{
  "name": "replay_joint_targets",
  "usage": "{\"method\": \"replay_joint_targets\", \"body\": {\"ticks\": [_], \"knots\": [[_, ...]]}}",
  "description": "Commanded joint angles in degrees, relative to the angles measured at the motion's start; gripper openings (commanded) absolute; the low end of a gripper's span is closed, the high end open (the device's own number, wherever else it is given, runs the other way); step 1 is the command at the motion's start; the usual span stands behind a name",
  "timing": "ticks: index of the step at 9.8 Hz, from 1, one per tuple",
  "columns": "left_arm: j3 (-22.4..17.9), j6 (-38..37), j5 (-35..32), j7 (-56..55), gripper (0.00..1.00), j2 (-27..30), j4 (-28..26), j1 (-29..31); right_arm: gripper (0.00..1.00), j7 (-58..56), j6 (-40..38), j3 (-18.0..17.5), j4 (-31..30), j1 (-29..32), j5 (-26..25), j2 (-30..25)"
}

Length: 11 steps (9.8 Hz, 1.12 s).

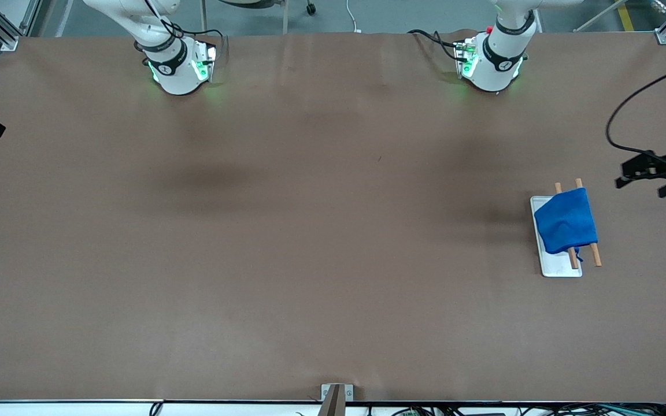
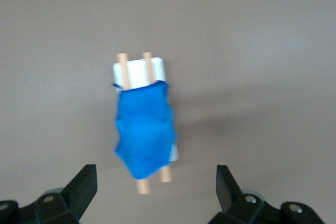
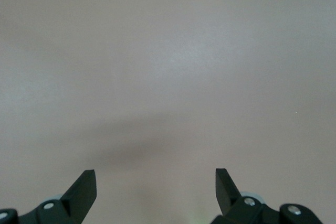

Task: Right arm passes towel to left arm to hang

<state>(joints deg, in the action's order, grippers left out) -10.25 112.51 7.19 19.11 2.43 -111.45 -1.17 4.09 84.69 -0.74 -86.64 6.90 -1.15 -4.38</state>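
Front view had the towel (image 1: 566, 222) draped over two wooden rods (image 1: 595, 254) above a white tray (image 1: 558, 268) at mid-right. Left gripper (image 1: 654, 173) at the right edge was wide open and empty; right gripper (image 3: 156, 192) was wide open over bare table (image 3: 168, 66). Towel sat lopsided, so it might've slid off.

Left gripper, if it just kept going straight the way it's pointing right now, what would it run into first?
Probably the blue towel draped over the two wooden rods on the white tray. The open left gripper faces down at it with nothing between, though the towel sits slightly off centre, so it might meet bare table beside it.
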Motion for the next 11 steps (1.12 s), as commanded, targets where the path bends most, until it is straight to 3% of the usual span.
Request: {"method": "replay_joint_targets", "body": {"ticks": [1,4,7,11], "knots": [[7.1,-4.6,-2.8,-10.4,1.00,1.3,2.0,0.2,1.00,-0.1,-0.5,0.2,0.9,-0.2,0.0,0.2],[12.3,-18.2,-3.1,-17.9,1.00,-0.7,17.3,0.2,1.00,-0.1,-0.4,0.2,0.9,-0.3,0.0,0.3],[13.1,-27.1,-6.1,-18.8,1.00,-3.3,28.8,-1.5,1.00,-0.1,-0.4,0.2,0.9,-0.3,0.0,0.4],[15.2,-30.0,-6.1,-24.6,1.00,-2.6,29.1,-0.6,1.00,-0.1,-0.4,0.2,0.9,-0.3,0.0,0.4]]}}
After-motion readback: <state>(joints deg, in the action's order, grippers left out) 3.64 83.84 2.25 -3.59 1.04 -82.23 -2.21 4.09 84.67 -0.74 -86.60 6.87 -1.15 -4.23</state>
